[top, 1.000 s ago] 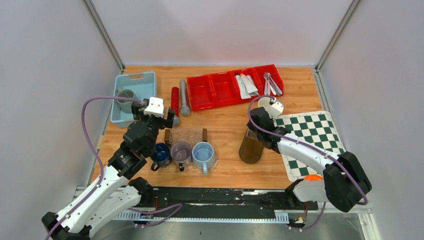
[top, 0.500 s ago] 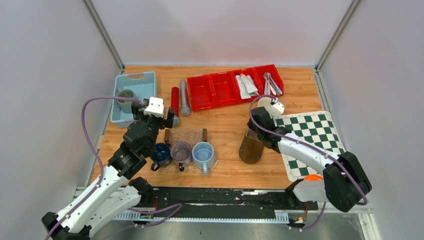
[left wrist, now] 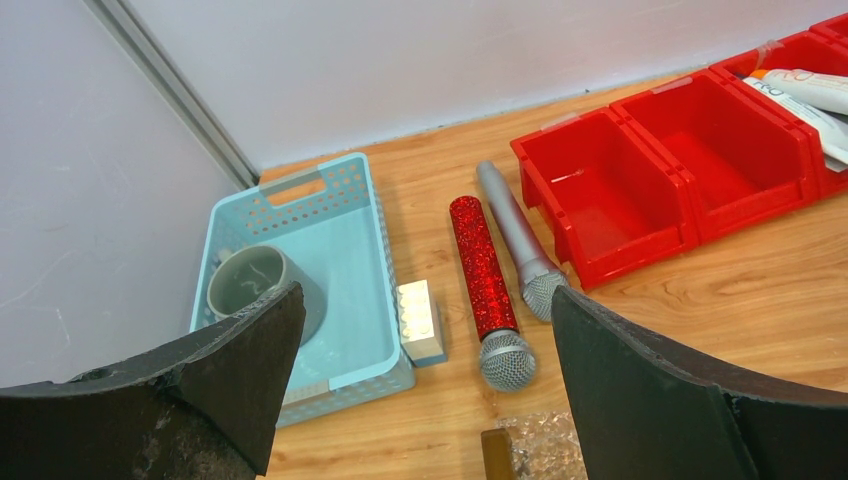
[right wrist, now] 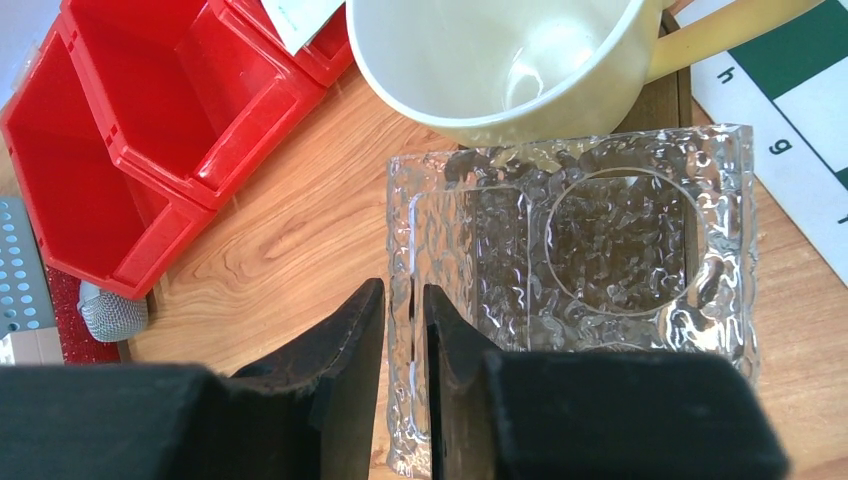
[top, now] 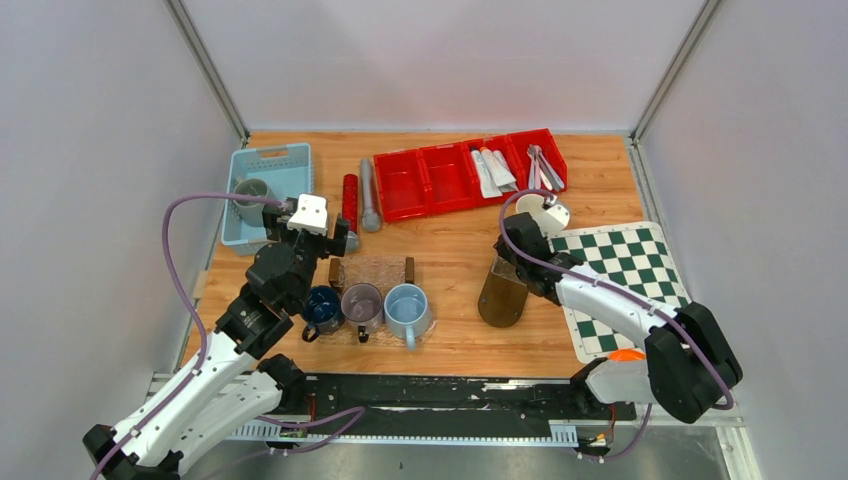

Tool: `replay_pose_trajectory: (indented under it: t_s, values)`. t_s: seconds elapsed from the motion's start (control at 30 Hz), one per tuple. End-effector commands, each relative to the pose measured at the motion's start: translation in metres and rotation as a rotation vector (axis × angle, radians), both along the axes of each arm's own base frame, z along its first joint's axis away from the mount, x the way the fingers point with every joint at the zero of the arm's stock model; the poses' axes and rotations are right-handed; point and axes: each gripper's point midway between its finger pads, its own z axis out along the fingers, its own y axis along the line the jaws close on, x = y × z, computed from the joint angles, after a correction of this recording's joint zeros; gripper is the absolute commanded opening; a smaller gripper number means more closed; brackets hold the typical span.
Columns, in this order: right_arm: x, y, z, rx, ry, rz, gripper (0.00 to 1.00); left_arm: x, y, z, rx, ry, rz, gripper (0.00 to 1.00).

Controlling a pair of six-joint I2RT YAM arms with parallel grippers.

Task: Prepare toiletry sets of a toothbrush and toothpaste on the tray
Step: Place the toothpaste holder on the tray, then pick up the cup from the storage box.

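Toothpaste tubes [top: 492, 170] lie in one compartment of the red bins [top: 430, 180], and thin pale spoons and forks [top: 542, 168] lie in the rightmost one. A tube [left wrist: 815, 90] shows at the top right of the left wrist view. A clear, ripple-textured tray [right wrist: 600, 230] with a round recess lies under my right gripper [right wrist: 404, 320]. Its jaws stand narrowly on either side of the tray's left wall. In the top view this gripper [top: 510, 250] is over the tray [top: 502, 295]. My left gripper [left wrist: 425, 400] hangs wide open and holds nothing, above the table by the basket.
A cream mug [right wrist: 500, 60] stands just beyond the tray. A pale blue basket [top: 265, 190] holds a grey mug. A red microphone [left wrist: 485, 280], a grey microphone [left wrist: 515, 240] and a small brick [left wrist: 420, 320] lie nearby. Three mugs [top: 362, 305] and a chessboard [top: 620, 285] lie near the front.
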Motion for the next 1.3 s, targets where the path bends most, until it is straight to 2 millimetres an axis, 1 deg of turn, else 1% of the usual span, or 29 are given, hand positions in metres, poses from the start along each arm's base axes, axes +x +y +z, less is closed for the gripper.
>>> replay_pose_trajectory:
  t_s: [0.0,0.23,0.33,0.5,0.6,0.63,0.67,0.7,0.73,0.83,0.97,1.03,1.1,1.17,1.27]
  values:
    - [0.008,0.0,0.022,0.015,-0.051,-0.007,0.24,-0.001,0.002,0.012,-0.02,-0.042,0.003,1.0]
    - [0.007,0.002,0.036,0.013,-0.064,0.019,0.3,-0.001,0.001,0.012,-0.021,-0.041,-0.001,1.0]
    - [0.005,0.003,0.047,0.004,-0.064,0.041,0.36,0.0,0.002,0.012,-0.019,-0.041,0.002,1.0]
    - [0.0,0.005,0.077,-0.016,-0.076,0.099,0.5,-0.001,0.002,0.012,-0.021,-0.042,0.002,1.0]
    - [0.001,0.01,0.099,-0.04,-0.09,0.159,0.67,0.0,0.002,0.011,-0.019,-0.04,0.001,1.0]
    - [0.003,0.013,0.106,-0.056,-0.087,0.189,0.71,0.0,0.001,0.012,-0.018,-0.04,0.001,1.0]
    - [0.006,0.014,0.11,-0.073,-0.075,0.213,0.75,0.0,0.001,0.011,-0.019,-0.039,0.001,1.0]
    - [0.013,0.018,0.122,-0.078,-0.072,0.241,0.76,0.0,0.001,0.011,-0.017,-0.038,0.001,1.0]
    - [0.018,0.02,0.128,-0.094,-0.061,0.277,0.77,0.0,0.001,0.011,-0.017,-0.038,0.0,1.0]
    - [0.038,0.021,0.134,-0.123,-0.021,0.351,0.78,0.0,0.002,0.011,-0.015,-0.038,0.006,1.0]
    - [0.069,0.008,0.134,-0.187,-0.003,0.366,0.79,0.001,0.003,0.01,-0.01,-0.036,0.013,1.0]
    - [0.083,-0.001,0.133,-0.196,0.004,0.359,0.79,0.001,0.004,0.01,-0.007,-0.035,0.015,1.0]
    - [0.095,-0.005,0.133,-0.199,0.009,0.371,0.79,0.001,0.004,0.009,-0.003,-0.033,0.019,1.0]
    - [0.103,-0.008,0.134,-0.215,0.006,0.373,0.79,0.001,0.005,0.008,-0.003,-0.03,0.026,1.0]
    - [0.105,-0.007,0.135,-0.223,0.002,0.393,0.8,0.004,0.007,0.007,-0.005,-0.027,0.05,1.0]
